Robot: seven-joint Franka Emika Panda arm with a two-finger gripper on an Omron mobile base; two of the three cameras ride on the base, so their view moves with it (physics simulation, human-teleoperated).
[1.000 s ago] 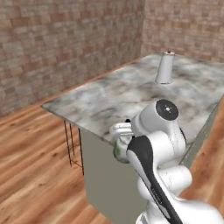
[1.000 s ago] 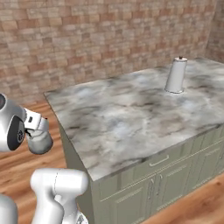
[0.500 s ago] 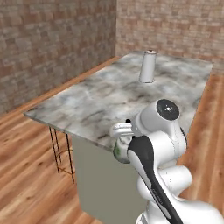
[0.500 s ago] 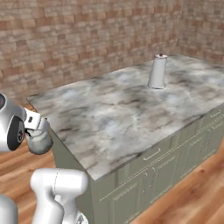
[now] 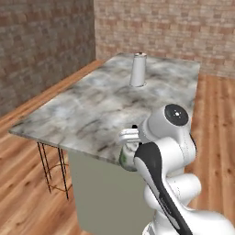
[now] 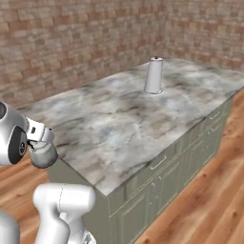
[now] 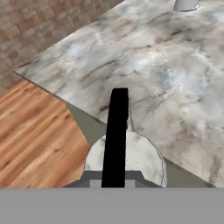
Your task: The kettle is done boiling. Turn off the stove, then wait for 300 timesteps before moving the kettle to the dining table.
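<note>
The claw's (image 7: 114, 181) fingertips are cut off at the bottom of the hand view, so its opening cannot be judged, though the small pale grey-green kettle with a black arched handle (image 7: 124, 157) hangs directly under it, seemingly held by that handle. In the left base view the white arm hides most of the kettle (image 6: 44, 155). It hangs off the near corner of the long grey-white marble tabletop (image 5: 105, 110), just outside its edge, above wooden floor (image 7: 35, 131). A tall silver cylinder (image 6: 154, 75) stands well apart toward the far end.
</note>
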